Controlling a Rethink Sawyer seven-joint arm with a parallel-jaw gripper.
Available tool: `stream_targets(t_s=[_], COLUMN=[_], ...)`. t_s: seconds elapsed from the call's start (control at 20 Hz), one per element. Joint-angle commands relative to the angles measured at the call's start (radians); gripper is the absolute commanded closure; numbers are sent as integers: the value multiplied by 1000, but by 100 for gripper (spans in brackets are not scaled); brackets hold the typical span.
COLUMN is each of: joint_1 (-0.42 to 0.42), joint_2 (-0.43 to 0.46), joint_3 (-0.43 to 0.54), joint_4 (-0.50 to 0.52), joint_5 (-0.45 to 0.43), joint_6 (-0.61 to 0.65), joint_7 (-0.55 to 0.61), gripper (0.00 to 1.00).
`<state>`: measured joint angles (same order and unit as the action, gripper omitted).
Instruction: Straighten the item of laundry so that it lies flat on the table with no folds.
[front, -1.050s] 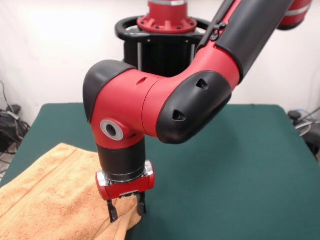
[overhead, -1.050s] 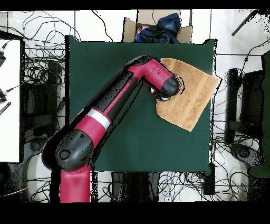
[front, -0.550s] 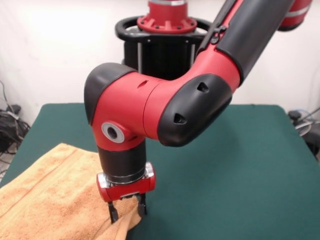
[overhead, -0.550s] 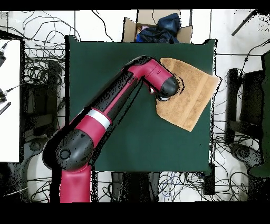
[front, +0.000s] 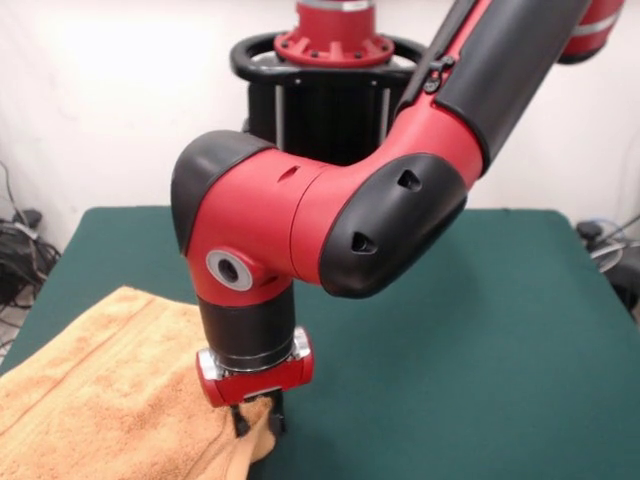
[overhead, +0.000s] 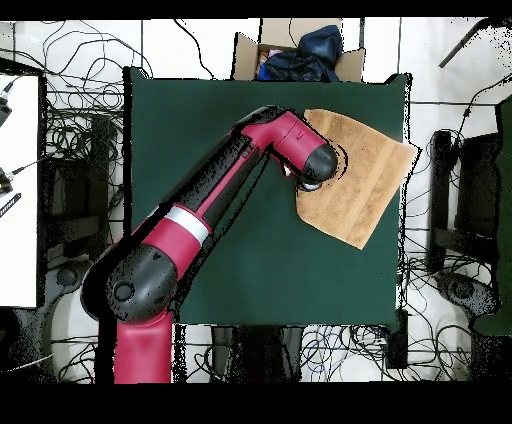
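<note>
The item of laundry (front: 110, 390) is a peach-orange towel lying at the table's near left corner in the front view. Its right edge is bunched up under my gripper (front: 258, 424). The two black fingers stand partly open with a pinch of the towel's edge between them. Seen from overhead, the item of laundry (overhead: 365, 185) lies askew at the upper right of the dark green table (overhead: 220, 150), one corner reaching the table's edge. There the red wrist (overhead: 312, 160) covers the gripper and the towel's left edge.
A cardboard box (overhead: 300, 50) holding dark blue cloth stands just beyond the table's top edge in the overhead view. Cables cover the floor all round. The big red elbow (front: 320, 220) hangs over the table's middle in the front view.
The gripper has dropped a little onto the towel's edge and its fingers have closed partway, gathering fabric between them. The arm has barely shifted otherwise.
</note>
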<state>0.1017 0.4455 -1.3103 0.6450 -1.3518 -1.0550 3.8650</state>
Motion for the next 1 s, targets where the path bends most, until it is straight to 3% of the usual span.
stream_targets(t_s=[0.05, 0.55, 0.8, 1.0], joint_1=[-9, -13, -27, -37], joint_2=[24, 22, 18, -64], joint_3=[118, 109, 69, 107], joint_4=[-103, -108, -121, -103], joint_5=[82, 82, 65, 108], joint_6=[60, 64, 36, -3], joint_7=[176, 205, 369, 411], gripper=[100, 100, 100, 100])
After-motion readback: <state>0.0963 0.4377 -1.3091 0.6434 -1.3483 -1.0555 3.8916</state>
